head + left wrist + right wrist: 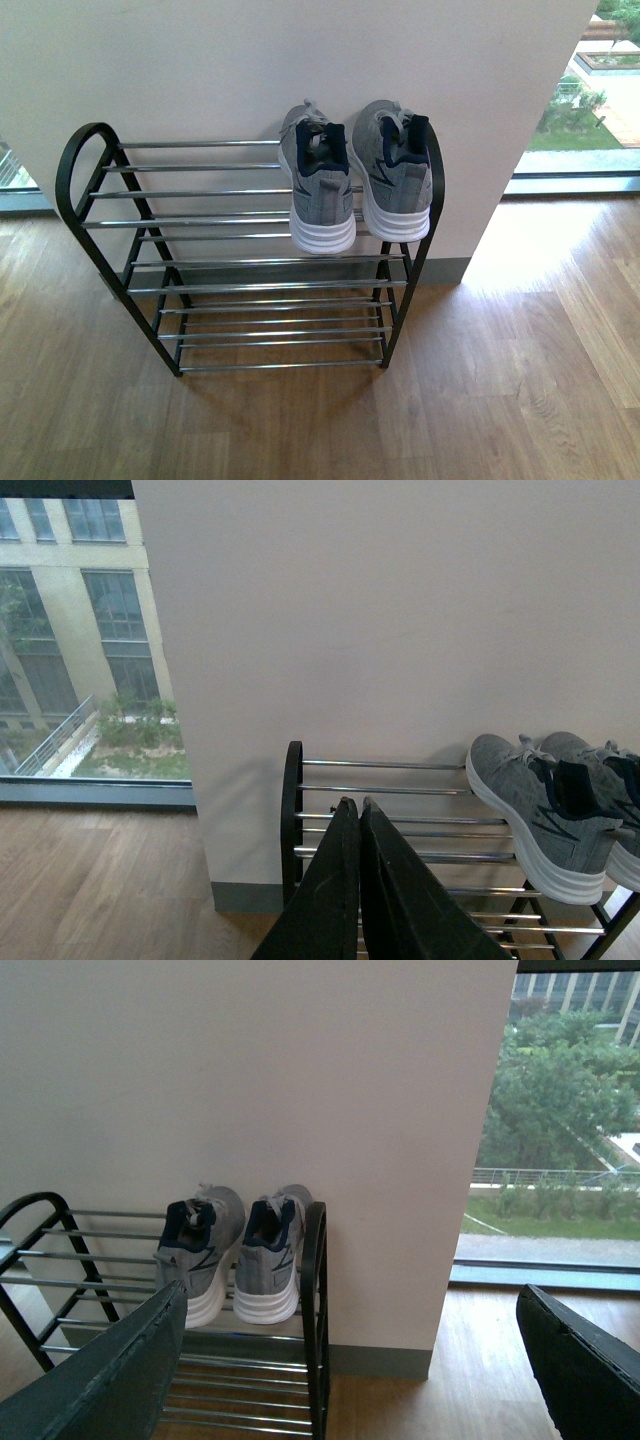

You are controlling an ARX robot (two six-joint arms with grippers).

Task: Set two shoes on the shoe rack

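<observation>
The left gripper [357, 805] is closed, its two black fingers pressed together with nothing between them, and it hangs in the air in front of the shoe rack [200, 192]. The right gripper [350, 1298] is spread wide and also empty, with its dark fingers [110, 1370] far apart in its own wrist view. Neither arm shows in the front view. From where the robot faces, the inner shoe [322, 200] and the outer shoe [397, 180] stand side by side on the top tier of chrome rods, close together. They sit at the three o'clock end of that tier, toes toward the wall [300, 60] at twelve o'clock and white heels toward six o'clock. The outer shoe sits just beside the black end loop of the frame. The rest of the top tier, out toward nine o'clock, is bare rods, and so are the lower tiers. The rack stands on a wooden floor [480, 400], its back close to the pale wall. A window [600, 100] with greenery beyond it lies at about two o'clock.
</observation>
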